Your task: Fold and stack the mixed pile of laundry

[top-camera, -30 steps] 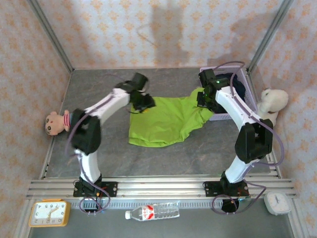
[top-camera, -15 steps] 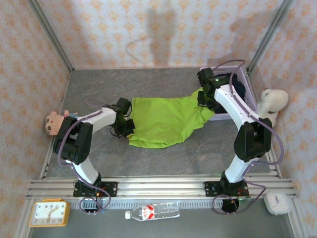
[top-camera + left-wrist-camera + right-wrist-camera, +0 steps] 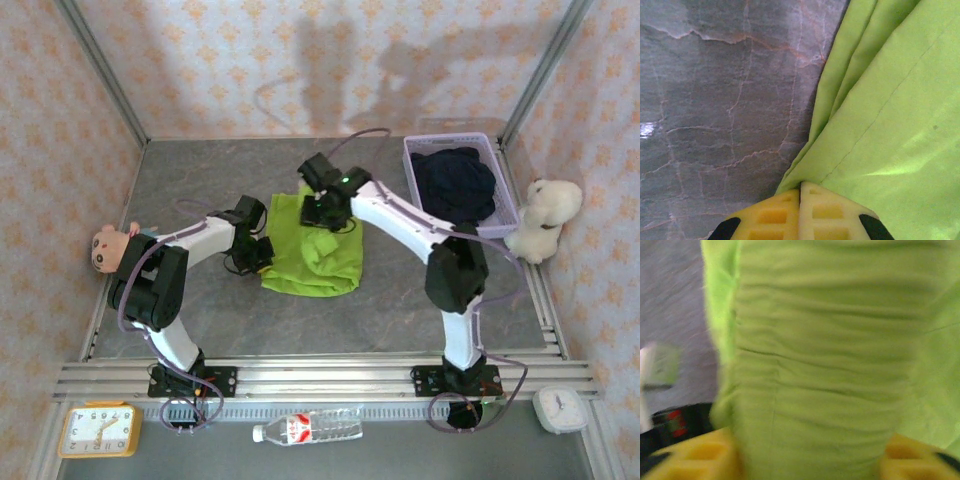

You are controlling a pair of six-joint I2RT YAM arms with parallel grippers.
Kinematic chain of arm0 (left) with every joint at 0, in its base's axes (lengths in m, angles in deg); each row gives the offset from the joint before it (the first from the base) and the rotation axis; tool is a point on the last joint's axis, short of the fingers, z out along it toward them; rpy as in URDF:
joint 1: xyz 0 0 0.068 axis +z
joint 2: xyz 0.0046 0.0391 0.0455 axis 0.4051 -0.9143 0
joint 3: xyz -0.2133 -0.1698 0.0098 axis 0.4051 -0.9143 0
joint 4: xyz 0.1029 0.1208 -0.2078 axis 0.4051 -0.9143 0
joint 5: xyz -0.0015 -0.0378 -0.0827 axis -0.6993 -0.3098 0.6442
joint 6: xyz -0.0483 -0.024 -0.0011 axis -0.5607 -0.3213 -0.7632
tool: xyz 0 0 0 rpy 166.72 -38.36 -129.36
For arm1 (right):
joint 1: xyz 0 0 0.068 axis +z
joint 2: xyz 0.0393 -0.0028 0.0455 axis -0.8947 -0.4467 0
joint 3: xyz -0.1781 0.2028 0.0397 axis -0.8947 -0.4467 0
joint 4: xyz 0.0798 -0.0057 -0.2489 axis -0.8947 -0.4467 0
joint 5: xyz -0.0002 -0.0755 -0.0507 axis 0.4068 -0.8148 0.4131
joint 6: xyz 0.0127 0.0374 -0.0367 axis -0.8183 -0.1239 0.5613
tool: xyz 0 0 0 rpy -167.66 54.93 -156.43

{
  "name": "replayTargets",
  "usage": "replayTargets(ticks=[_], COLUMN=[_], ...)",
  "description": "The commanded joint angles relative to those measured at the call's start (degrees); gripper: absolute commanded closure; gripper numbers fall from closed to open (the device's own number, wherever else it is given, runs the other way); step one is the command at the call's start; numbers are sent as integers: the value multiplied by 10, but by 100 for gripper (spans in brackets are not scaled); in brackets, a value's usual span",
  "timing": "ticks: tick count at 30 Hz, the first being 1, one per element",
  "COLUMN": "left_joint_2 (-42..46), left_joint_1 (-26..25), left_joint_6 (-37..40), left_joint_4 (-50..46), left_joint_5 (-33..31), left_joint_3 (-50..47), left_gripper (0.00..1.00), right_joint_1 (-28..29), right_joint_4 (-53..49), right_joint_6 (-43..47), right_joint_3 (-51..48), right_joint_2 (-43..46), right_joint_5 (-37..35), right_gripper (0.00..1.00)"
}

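The lime-green garment [image 3: 312, 255] lies folded over itself on the grey table. My left gripper [image 3: 260, 256] is low at its left edge; in the left wrist view its yellow fingers [image 3: 827, 215] press together with the green garment's [image 3: 890, 110] hem pinched at the left gripper's tips [image 3: 801, 186]. My right gripper [image 3: 325, 215] hangs over the garment's far part. In the blurred right wrist view, the right gripper [image 3: 812, 437] has its jaws far apart, with wrinkled green cloth [image 3: 820, 340] lying between them. The dark navy garment [image 3: 455, 183] sits bunched in the basket.
The lavender basket [image 3: 508, 212] stands at the back right, a white plush toy [image 3: 545, 208] beside it. A small doll [image 3: 110, 248] lies by the left wall. A clock [image 3: 98, 430] and a bottle [image 3: 308, 429] lie in front of the rail.
My right arm swung left from beside the basket, carrying the green garment's right side over its left, and its jaws opened. The left gripper moved to the garment's left edge and shut there.
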Motion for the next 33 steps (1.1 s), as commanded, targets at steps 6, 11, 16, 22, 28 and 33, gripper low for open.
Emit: replayTargets(ticks=[6, 11, 16, 22, 28, 33], left_joint_2=[20, 77, 141, 182, 112, 36], left_joint_1=[6, 18, 19, -8, -119, -153], left_joint_6=[22, 58, 92, 64, -13, -24], left_joint_4=[-27, -110, -212, -164, -52, -53], left_joint_5=[-43, -104, -192, -72, -33, -56], left_joint_3=[-22, 7, 70, 112, 136, 132], left_gripper=[100, 100, 88, 63, 64, 70], right_joint_1=[-27, -81, -114, -112, -121, -153], right_joint_4=[123, 90, 74, 95, 107, 119], right_joint_6=[-73, -43, -1, 1, -13, -43], right_joint_3=[-46, -106, -116, -87, -83, -120], right_joint_2=[83, 117, 85, 6, -57, -71], right_joint_5=[48, 9, -16, 28, 39, 47], right_gripper=[20, 35, 68, 66, 71, 75])
